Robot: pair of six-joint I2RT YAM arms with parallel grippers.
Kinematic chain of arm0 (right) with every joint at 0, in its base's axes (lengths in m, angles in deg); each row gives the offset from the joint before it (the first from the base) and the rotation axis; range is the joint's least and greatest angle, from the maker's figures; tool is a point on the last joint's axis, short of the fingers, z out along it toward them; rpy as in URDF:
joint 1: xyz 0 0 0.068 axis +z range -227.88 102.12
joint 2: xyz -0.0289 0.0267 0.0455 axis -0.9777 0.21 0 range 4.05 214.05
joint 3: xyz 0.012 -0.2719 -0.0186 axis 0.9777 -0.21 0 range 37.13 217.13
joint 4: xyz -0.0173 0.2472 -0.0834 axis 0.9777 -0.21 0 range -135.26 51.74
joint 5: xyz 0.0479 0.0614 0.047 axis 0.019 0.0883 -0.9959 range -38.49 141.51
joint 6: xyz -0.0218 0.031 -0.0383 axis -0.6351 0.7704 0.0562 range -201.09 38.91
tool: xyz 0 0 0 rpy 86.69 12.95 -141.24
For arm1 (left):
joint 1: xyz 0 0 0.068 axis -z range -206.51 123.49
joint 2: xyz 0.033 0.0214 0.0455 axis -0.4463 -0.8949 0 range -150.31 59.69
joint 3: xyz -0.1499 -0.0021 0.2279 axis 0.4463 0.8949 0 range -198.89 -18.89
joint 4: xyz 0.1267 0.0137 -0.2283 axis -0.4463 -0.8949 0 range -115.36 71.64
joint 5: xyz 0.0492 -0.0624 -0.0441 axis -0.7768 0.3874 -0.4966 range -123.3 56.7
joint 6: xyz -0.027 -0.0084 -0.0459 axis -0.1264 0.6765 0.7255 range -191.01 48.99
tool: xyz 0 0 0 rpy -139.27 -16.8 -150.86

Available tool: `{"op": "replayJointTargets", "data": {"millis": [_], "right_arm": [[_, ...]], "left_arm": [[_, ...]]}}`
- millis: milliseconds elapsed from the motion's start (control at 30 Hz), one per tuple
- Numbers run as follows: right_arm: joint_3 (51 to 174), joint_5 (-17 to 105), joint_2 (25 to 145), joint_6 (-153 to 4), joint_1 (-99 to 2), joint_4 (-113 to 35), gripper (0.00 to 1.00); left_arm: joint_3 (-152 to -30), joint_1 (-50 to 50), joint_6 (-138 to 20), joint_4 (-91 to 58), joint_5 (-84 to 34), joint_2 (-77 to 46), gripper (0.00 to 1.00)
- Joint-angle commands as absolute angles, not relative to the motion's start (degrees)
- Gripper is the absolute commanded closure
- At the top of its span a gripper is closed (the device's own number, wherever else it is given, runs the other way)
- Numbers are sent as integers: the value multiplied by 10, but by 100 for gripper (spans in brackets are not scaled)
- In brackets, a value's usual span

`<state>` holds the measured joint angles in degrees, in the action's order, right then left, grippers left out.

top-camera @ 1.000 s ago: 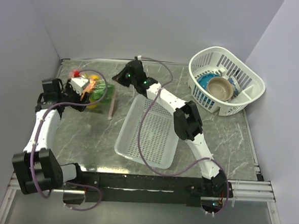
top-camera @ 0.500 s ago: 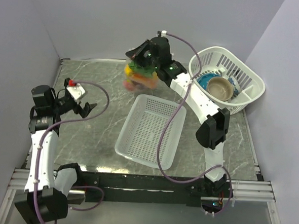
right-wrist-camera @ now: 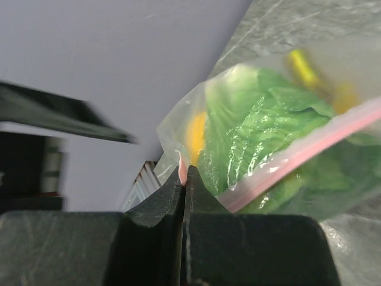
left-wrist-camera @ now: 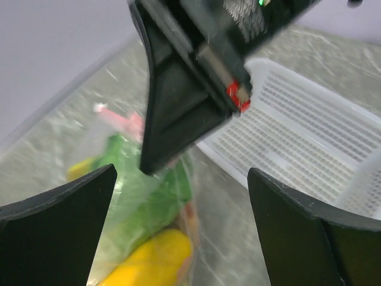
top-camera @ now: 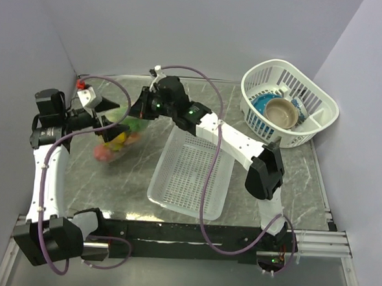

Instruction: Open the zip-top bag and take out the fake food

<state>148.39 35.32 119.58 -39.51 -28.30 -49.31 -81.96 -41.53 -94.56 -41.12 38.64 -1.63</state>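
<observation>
My right gripper is shut on one end of the pink zip strip of the zip-top bag and holds it hanging above the table's left side. In the right wrist view the shut fingers pinch the strip, with green lettuce and a yellow piece inside the bag. My left gripper is open, its jaws on either side of the bag's upper part without touching it. The left wrist view shows the lettuce and banana between my open fingers, under the right gripper.
A white perforated tray lies in the middle of the table, just right of the bag. A white basket at the back right holds a blue bowl and a tan bowl. Walls close the left and back.
My right gripper swung the hanging bag from above the tray's far end to the left. My left gripper rose and moved right until its open jaws flank the bag.
</observation>
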Motion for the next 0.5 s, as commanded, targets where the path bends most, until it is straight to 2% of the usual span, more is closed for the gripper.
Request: {"op": "replayJointTargets", "data": {"millis": [0,67,133,333,467], "right_arm": [[1509,335,1154,-405,-282,-424,100],[1515,324,1160,-397,-281,-416,100],[1511,316,1159,-391,-280,-400,100],[1498,300,1153,-401,-275,-396,100],[1492,290,1152,-397,-267,-388,100]], "left_arm": [[-817,-422,-1173,-658,427,-26,1],[-818,-431,-1238,-753,420,-28,1],[-811,-443,-1290,-779,407,-24,1],[-782,-508,-1216,-692,421,-7,1],[-780,-509,-1207,-663,457,-28,1]]}}
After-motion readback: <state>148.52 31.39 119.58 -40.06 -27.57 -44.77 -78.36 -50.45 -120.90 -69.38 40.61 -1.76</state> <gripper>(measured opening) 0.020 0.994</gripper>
